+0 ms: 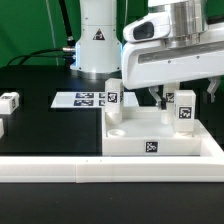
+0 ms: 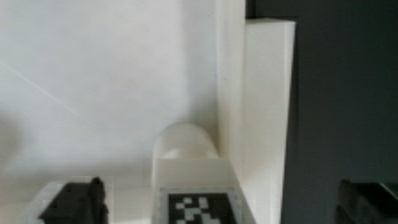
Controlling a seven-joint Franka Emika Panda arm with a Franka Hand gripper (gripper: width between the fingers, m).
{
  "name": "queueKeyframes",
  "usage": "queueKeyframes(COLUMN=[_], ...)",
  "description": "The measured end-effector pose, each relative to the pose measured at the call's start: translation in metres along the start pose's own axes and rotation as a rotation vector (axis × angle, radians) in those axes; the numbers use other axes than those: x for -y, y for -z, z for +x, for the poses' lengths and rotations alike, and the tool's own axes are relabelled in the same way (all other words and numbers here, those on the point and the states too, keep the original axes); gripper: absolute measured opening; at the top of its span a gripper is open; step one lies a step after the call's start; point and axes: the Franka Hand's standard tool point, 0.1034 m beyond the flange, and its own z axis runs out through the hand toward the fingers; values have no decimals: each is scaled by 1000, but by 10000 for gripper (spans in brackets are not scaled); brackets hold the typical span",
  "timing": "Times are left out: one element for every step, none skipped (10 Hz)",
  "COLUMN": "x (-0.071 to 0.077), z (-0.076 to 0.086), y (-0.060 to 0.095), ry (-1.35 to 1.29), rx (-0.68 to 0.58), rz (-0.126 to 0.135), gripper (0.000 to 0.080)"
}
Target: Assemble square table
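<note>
The square table's white slab [image 1: 135,132] lies on the black board with a tag on its front edge. Three white tagged legs stand upright on it, one at the back left corner [image 1: 113,94] and two near the exterior view's right side [image 1: 183,108]. My gripper [image 1: 181,95] hangs open over the front right leg, a dark finger on each side and clear of it. In the wrist view the leg's tagged top [image 2: 201,198] sits between my fingertips [image 2: 75,202], with wide gaps on both sides. It stands beside the slab's raised rim [image 2: 267,110].
Two loose white legs [image 1: 9,101] lie at the exterior view's far left. The marker board [image 1: 84,99] lies behind the slab. A long white rail [image 1: 90,170] borders the front. The arm's base [image 1: 95,40] stands at the back.
</note>
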Motion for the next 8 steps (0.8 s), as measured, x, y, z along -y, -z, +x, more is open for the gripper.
queueKeyframes(x=[-1,-1,0,6,12,13,9,8], z=[0,0,0,-3,-3,-2,-1,-1], y=[-1,-1,-1,3,8,9,10,9], ry=[0,0,-8,-102,-114,-127,-127,-128], rx=[-7,-7,-6,8,8,11,9,9], rz=[-2,-3,-3,-31,-56,-63,-65,-65], gripper=[649,649,649,649,649,649,649,649])
